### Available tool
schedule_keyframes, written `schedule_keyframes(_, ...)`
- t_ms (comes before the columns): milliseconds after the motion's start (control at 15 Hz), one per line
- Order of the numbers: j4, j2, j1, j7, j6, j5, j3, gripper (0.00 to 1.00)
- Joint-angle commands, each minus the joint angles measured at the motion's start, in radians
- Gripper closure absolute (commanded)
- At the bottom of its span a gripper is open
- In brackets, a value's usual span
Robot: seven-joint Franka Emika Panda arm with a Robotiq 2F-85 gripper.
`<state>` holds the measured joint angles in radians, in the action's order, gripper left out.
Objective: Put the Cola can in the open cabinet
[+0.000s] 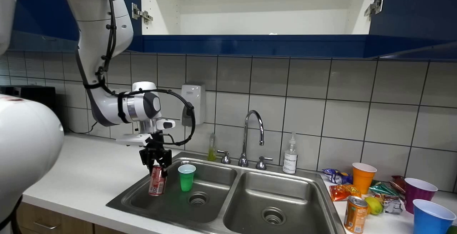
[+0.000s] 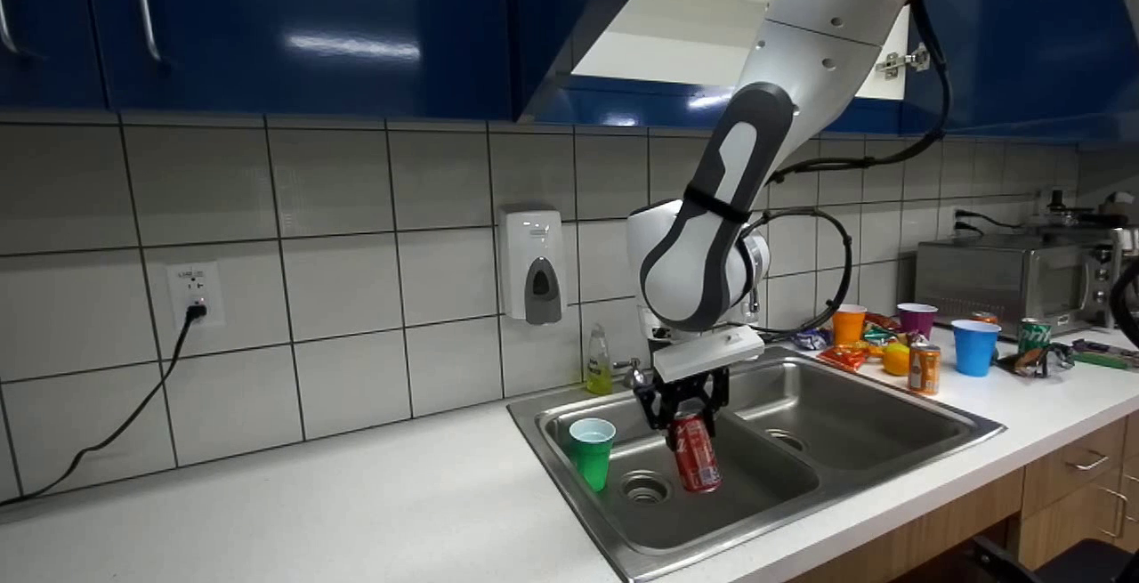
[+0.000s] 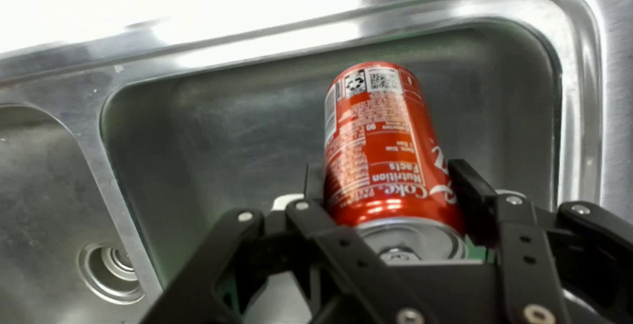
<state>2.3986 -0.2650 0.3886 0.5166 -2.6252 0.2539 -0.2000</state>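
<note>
The hand (image 3: 388,180) is clamped on the red cola can (image 2: 696,454), its two fingers (image 3: 475,203) parted only by the can's width and pressing on its sides towards the lid (image 3: 418,240); in both exterior views the can is over the left basin (image 1: 214,187) of the sink (image 1: 229,198), below the open cabinet (image 1: 264,23) and well apart from it; in an exterior view it tilts, base to the right, and a green cup (image 2: 592,454) sits to its left in the same basin, near but apart; the wrist view alone shows readable print on the can, the word Coke among it, lid end near and base far; in an exterior view the cabinet's white inside lies in wide view, with the whole tap (image 1: 245,134) and a pump bottle (image 1: 290,157) to the right of it, and a black box (image 1: 35,94) at the far left; in an exterior view the arm (image 2: 801,76) covers part of that inside and most of the tap, while a wall socket (image 2: 194,289) shows on the left and a toaster oven (image 2: 988,280) at the far right; the orange can (image 2: 924,369) and the blue cup (image 2: 974,347) stand right of the sink in both exterior views
</note>
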Motion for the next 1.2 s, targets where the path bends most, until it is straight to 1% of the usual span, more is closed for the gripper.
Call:
schedule_keyframes(0,0.087,0.105,-0.047,0.044,0.000,0.041,0.056,0.62)
schedule_keyframes(467,0.152,0.196,-0.091,0.058,0.023,0.046,0.125,0.62)
schedule_keyframes(667,0.163,0.248,-0.109,0.074,0.050,0.064,0.151,0.62)
schedule_keyframes(1133,0.183,0.375,-0.169,0.069,0.130,0.047,0.246,0.62)
